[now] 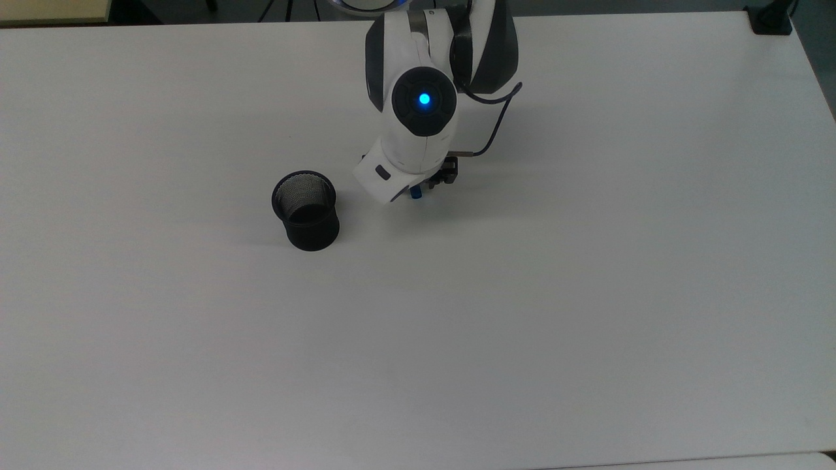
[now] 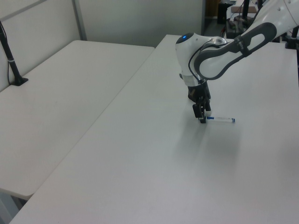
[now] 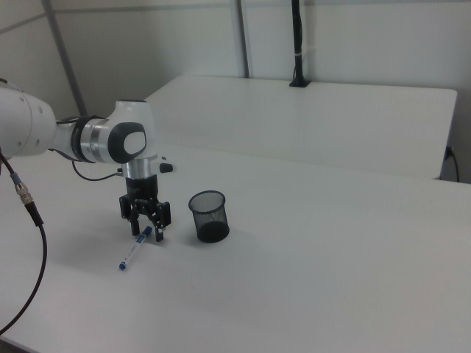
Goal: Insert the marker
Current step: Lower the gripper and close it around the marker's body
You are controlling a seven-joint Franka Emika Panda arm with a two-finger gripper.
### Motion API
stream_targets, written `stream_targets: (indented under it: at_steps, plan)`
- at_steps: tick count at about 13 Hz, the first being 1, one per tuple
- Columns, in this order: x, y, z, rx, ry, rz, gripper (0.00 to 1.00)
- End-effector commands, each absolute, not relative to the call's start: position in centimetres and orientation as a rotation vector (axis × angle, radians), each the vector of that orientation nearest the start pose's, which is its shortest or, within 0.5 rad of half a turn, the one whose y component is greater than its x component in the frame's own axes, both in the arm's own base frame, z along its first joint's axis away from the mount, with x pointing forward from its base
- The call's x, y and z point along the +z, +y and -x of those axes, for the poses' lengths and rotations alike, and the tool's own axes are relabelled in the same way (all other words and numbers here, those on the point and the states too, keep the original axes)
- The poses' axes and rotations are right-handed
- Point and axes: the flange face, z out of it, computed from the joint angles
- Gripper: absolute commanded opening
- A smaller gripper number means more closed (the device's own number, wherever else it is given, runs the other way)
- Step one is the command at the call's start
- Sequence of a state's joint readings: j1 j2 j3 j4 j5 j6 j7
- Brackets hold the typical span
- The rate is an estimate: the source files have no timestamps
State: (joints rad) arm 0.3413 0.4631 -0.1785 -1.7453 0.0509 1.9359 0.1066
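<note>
Your marker (image 3: 135, 250) lies flat on the white bench (image 1: 522, 294), its long axis running near to far in the top view, blue cap toward the near edge. Your tool (image 3: 147, 230) hangs spread open astride the capped end, holding nothing. The black mesh cup (image 1: 305, 210) stands upright to the top view's left.

Even, diffuse light from overhead leaves the white counter (image 1: 588, 294) bright without harsh glare. Shadows are soft: a faint grey patch spreads beneath the arm (image 1: 421, 140) and a dim one beside the mesh cup (image 1: 305, 210). The side views look slightly hazy.
</note>
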Motion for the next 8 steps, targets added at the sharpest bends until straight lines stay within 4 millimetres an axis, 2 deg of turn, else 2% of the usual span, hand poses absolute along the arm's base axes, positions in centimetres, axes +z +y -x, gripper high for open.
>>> stream_targets:
  at_steps: [1,4,7,8]
  plan:
    - [29.46,11.55,-61.52,0.382,-0.053,3.208,0.62]
    - [29.42,11.60,-61.43,0.385,-0.055,3.211,0.30]
    - [29.24,12.22,-61.30,0.388,-0.066,3.217,0.07]
    - [29.24,12.18,-61.30,0.387,-0.070,3.224,0.04]
